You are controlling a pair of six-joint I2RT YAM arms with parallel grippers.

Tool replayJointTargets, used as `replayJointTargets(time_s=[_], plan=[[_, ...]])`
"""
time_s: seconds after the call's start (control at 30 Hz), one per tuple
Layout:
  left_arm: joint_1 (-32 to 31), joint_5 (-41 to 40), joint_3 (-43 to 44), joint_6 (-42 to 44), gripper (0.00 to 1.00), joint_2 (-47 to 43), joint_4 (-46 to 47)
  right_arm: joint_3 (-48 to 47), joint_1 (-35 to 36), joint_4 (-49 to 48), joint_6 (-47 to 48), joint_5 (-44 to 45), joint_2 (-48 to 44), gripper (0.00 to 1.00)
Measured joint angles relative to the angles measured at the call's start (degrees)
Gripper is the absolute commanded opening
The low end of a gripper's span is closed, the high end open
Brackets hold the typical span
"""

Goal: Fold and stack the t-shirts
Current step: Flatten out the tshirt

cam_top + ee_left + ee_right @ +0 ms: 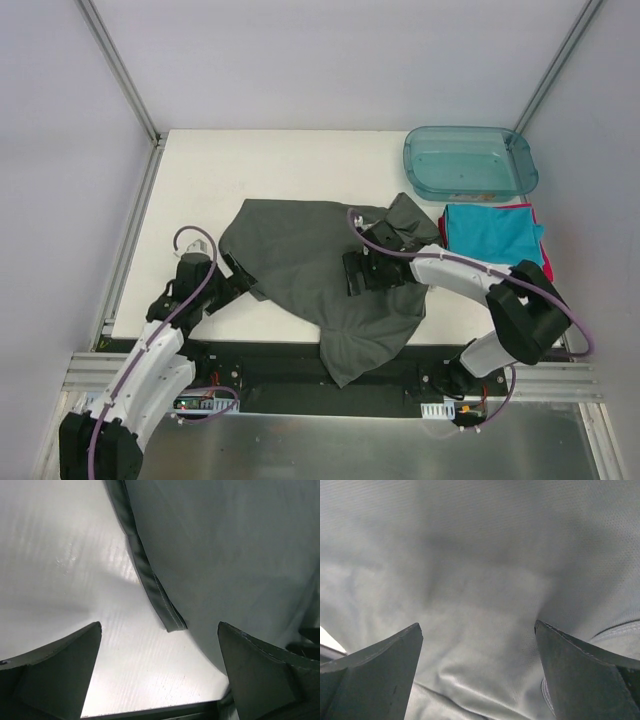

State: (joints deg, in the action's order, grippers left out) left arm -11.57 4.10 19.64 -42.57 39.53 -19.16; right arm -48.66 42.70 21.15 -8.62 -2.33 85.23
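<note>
Top external: rumpled charcoal t-shirt [290, 255] beside folded teal t-shirt [490, 235]

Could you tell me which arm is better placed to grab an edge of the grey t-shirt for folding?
Probably left: the left gripper is open right at the hem of the grey t-shirt, while the right gripper, also open, sits over mid-cloth.

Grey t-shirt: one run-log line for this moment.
grey t-shirt: unfolded | left gripper: open, at hem | right gripper: open, over t-shirt
</note>
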Motion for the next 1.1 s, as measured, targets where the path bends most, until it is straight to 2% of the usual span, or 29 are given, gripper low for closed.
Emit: replayJointTargets(time_s=[0.13,0.43,0.5,0.57,0.6,0.73,0.93,1.1], plan=[[0.00,3.41,-3.98,-1.77,0.95,-4.52,0.61,-1.68,-2.99,-0.76,-2.82,-0.13,4.59,0.96],[-1.70,7.72,-4.24,-3.10,0.70,0.44,2.36,-9.20,-16.09,-3.96,-7.87,-0.96,12.11,0.96],[-4.04,7.63,-3.63,-3.32,0.61,2.40,2.45,-10.27,-17.40,-4.24,-8.79,-1.27,13.07,0.96],[-7.96,7.13,-2.60,-3.87,0.46,4.94,2.56,-10.82,-18.08,-4.57,-9.35,-1.57,13.60,0.96],[-9.84,6.80,-2.12,-4.37,0.43,6.03,2.56,-10.84,-18.10,-4.63,-9.46,-1.60,13.62,0.96],[-16.35,4.55,0.44,-5.81,0.41,11.93,2.97,-10.62,-18.10,-4.87,-9.81,-1.44,13.53,0.96],[-17.70,1.40,3.63,-7.45,0.35,20.22,5.84,-8.72,-18.10,-6.91,-10.01,-1.38,12.22,0.96],[-19.71,1.27,6.58,-8.48,0.22,27.91,10.88,-7.54,-18.10,-8.31,-9.99,-1.09,11.45,0.96]])
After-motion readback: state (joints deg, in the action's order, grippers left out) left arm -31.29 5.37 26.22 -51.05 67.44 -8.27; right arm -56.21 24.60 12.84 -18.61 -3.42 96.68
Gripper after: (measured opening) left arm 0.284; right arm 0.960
